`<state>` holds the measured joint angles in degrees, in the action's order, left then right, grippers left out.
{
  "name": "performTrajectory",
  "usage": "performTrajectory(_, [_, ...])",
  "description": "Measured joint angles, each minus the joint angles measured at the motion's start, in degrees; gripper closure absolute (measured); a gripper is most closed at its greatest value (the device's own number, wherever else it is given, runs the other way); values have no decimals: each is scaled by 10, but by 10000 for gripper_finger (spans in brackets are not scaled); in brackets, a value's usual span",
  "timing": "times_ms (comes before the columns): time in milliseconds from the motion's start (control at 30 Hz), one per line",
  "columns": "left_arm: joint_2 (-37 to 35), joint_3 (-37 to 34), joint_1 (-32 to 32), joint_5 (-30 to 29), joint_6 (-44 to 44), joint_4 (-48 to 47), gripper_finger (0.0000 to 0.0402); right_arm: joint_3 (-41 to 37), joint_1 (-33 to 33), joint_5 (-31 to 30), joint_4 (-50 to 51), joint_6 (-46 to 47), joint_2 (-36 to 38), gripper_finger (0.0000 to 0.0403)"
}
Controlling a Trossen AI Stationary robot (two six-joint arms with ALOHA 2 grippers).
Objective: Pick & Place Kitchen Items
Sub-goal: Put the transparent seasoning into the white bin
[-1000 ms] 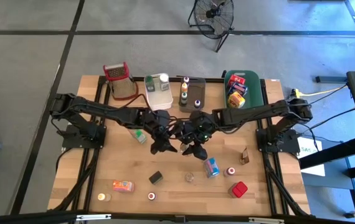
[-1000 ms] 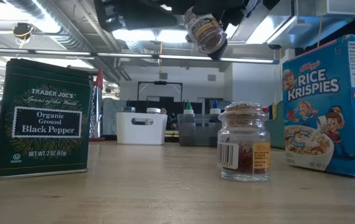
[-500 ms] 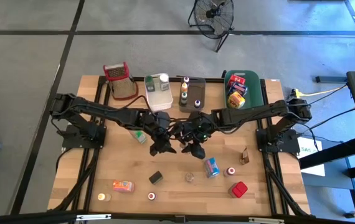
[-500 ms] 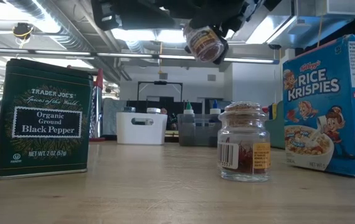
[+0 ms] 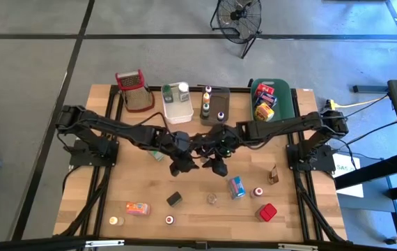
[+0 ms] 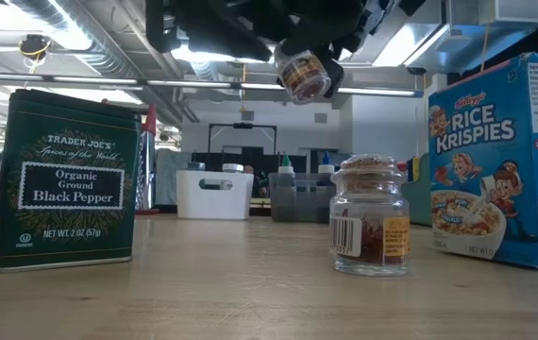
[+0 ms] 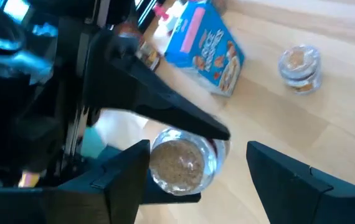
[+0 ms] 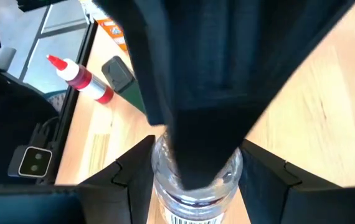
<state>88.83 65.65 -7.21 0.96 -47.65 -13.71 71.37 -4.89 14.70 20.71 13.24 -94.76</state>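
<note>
Two hands meet mid-tabletop [image 5: 129, 188], a handover: your right hand [image 8: 196, 180] clamps the small clear glass spice jar [image 6: 304, 74] aloft; left hand [image 7: 196, 165] gapes around it. Next, close left, then release right.

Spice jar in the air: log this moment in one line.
spice jar: above table | right pincer: shut on spice jar | left pincer: open around it | phase: likely mid-air handover
</note>
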Motion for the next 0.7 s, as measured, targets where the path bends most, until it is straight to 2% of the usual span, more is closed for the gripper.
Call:
performTrajectory(167, [-30,-1,-15,-108,54,-77,139,1,0,-3,-1,-7,0,217])
performTrajectory(300, [-57,-1,-33,-197,63,-130,139,1,0,-8,2,-11,0,217])
performTrajectory(533, [-76,-1,-84,-398,71,-183,139,1,0,-28,-32,-9,0,217])
performTrajectory(700, [-76,-1,-127,-520,121,-228,139,15,0,-42,-55,-21,0,217])
